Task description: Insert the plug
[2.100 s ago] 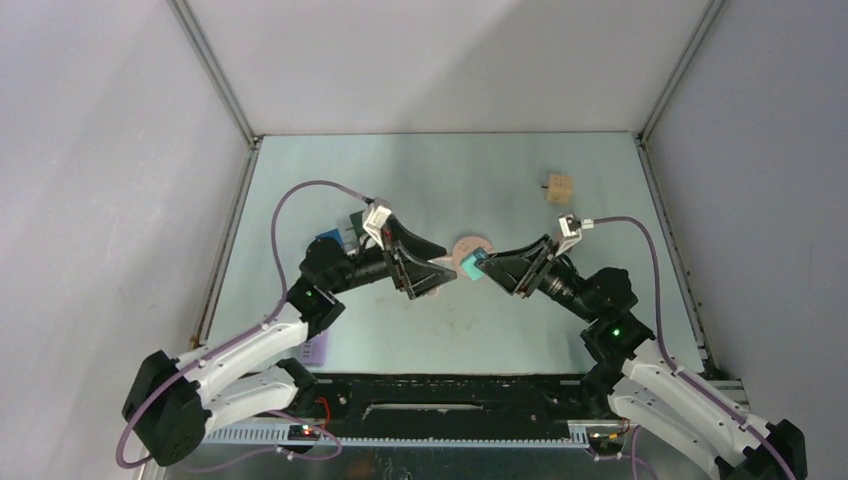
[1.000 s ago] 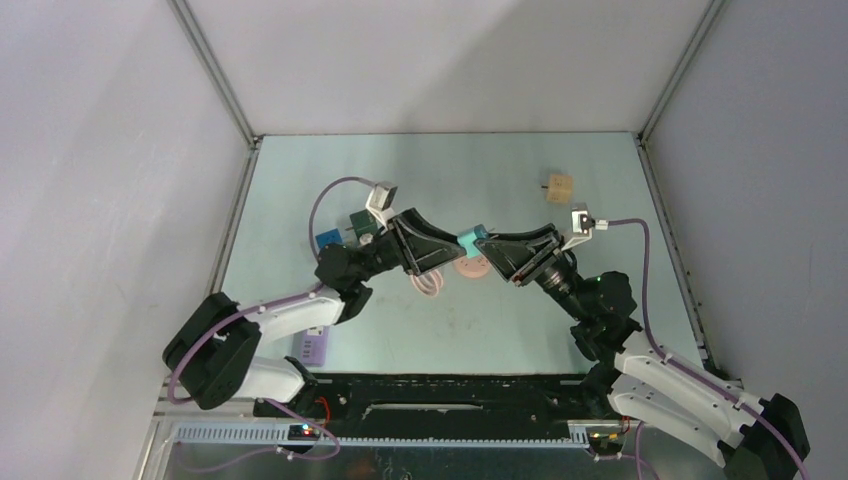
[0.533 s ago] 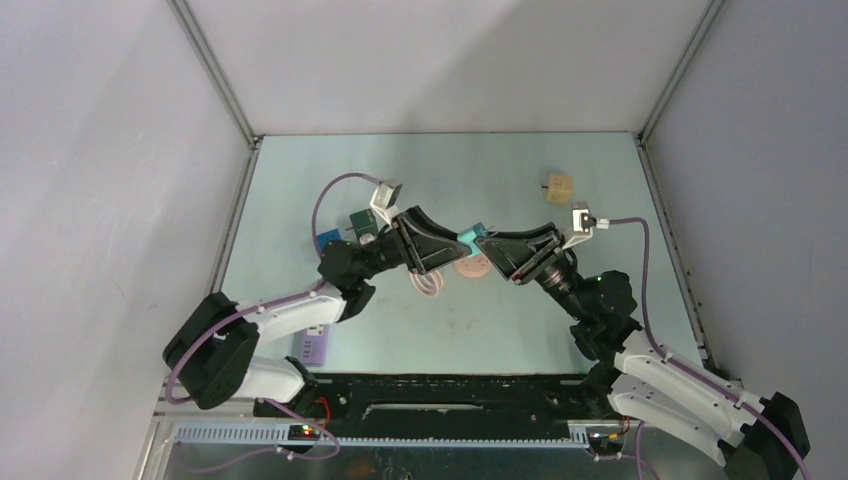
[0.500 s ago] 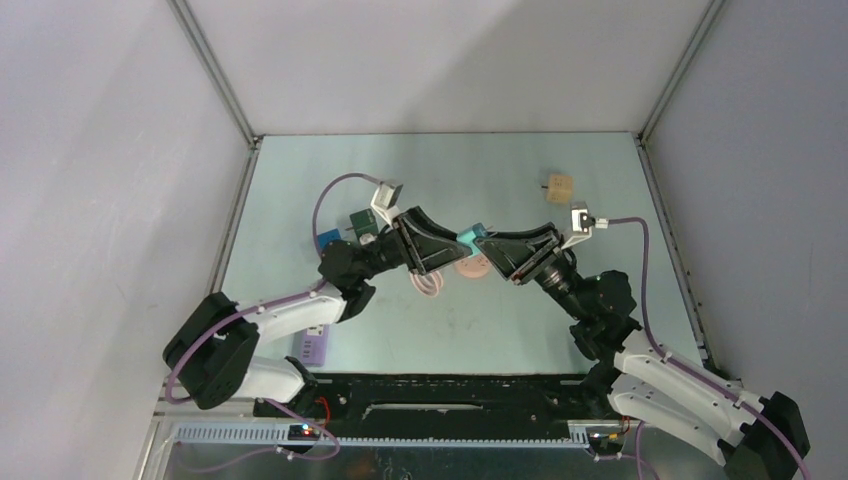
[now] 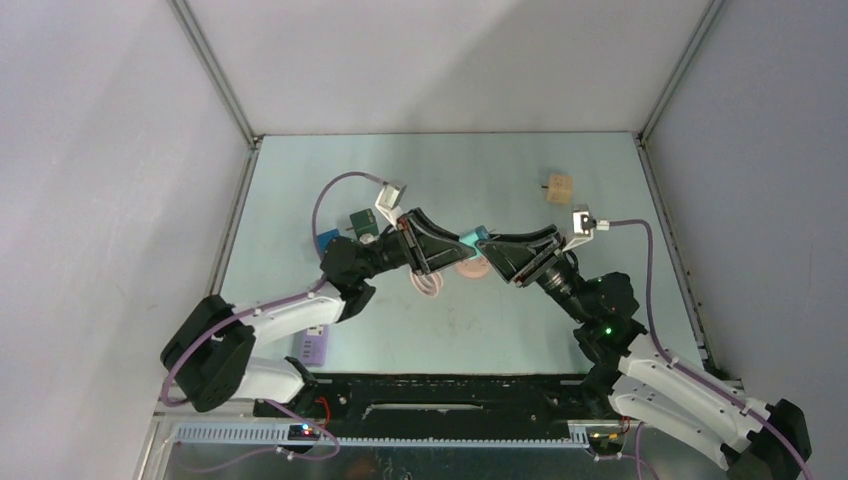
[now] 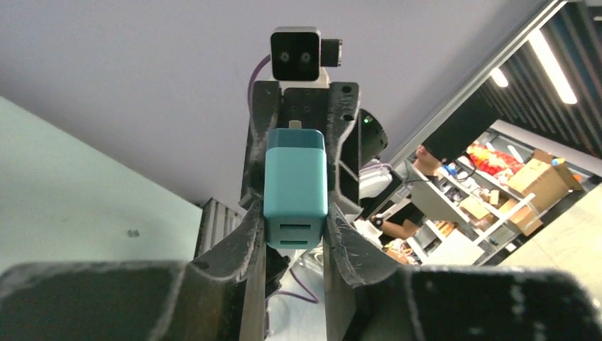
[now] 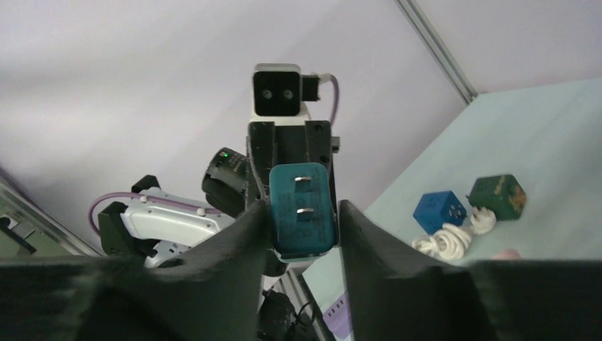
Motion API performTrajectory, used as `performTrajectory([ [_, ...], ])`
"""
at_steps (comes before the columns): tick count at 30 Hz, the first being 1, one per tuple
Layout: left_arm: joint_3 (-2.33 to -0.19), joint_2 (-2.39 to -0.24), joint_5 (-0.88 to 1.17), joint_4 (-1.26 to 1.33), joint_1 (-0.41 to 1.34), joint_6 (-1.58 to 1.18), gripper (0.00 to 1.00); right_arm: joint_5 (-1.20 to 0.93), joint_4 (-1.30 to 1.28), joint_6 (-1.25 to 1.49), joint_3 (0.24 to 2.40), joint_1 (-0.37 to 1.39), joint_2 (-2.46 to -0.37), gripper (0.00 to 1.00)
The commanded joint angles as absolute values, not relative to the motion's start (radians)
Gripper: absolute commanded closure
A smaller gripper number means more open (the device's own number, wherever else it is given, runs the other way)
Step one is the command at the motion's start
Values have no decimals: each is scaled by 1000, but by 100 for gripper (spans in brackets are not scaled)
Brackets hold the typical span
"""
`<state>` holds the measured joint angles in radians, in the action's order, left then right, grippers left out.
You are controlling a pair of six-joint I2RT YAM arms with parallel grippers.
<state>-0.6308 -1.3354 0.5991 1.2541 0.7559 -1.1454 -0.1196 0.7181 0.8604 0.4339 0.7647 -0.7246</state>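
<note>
Both arms reach up and inward, meeting above the table's (image 5: pixel 500 180) middle. Left gripper (image 6: pixel 295 220) clamps the teal plug and right gripper (image 7: pixel 301 213) is letting go of it (image 5: pixel 470 238).

We find no lettering, number or brand that we can read. The teal charger (image 7: pixel 301 209) shows us no legible print. The green cube (image 7: pixel 497 195) bears a faint pale mark, too small to make out. The lilac power strip at the near edge of the worktop (image 5: pixel 520 330) is likewise illegible.
</note>
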Motion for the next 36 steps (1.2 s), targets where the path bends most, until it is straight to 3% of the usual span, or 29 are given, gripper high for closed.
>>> performTrajectory([
  [1,-684,-1238,594,1032,759,-975,100,-60,541,801,465,763,-665,48],
  [5,-759,-1118,508,498,758,-659,100,-70,333,776,465,706,-603,14],
  [8,-831,-1053,364,154,757,-452,100,-108,172,764,465,632,-561,2],
  [14,-927,-1032,108,-224,753,-250,100,-240,-54,707,465,456,-570,0],
  [20,-957,-1025,-87,-395,753,-180,100,-332,-95,653,468,354,-706,0],
  [26,-982,-1013,-205,-504,753,-184,100,-306,-148,552,568,371,-935,0],
  [36,-1078,-997,-371,-739,753,-174,100,-327,-130,436,839,556,-1270,4],
])
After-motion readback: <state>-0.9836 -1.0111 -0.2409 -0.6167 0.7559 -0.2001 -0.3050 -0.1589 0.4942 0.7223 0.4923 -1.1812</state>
